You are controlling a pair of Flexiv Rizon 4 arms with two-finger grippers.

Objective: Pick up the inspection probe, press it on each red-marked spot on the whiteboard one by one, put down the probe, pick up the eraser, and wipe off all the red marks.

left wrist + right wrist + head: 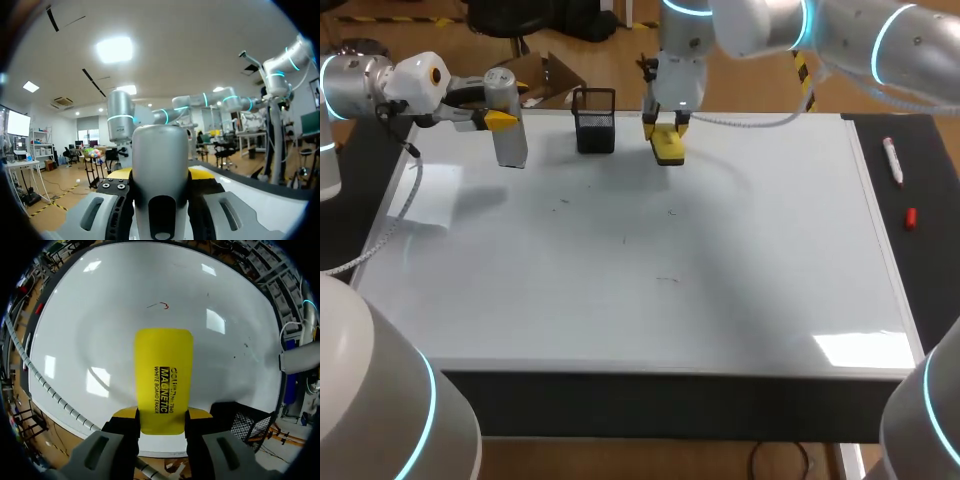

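My left gripper [503, 120] is shut on the grey cylindrical probe [510, 130] and holds it upright above the whiteboard's [740, 300] far left corner. In the left wrist view the probe [160, 170] fills the gap between the fingers [120, 175]. My right gripper [665, 130] is shut on the yellow eraser [668, 148] at the board's far edge, near the middle. The right wrist view shows the eraser [164, 375] gripped from both sides over the whiteboard [100, 315]. A small red mark [161, 305] lies ahead of it. Faint dark traces [667, 280] dot the board's middle.
A black mesh holder [595, 120] stands at the far edge between the two grippers, and shows beside the eraser [245, 427] in the right wrist view. On the black strip right of the board lie a red marker [893, 160] and its cap [910, 218].
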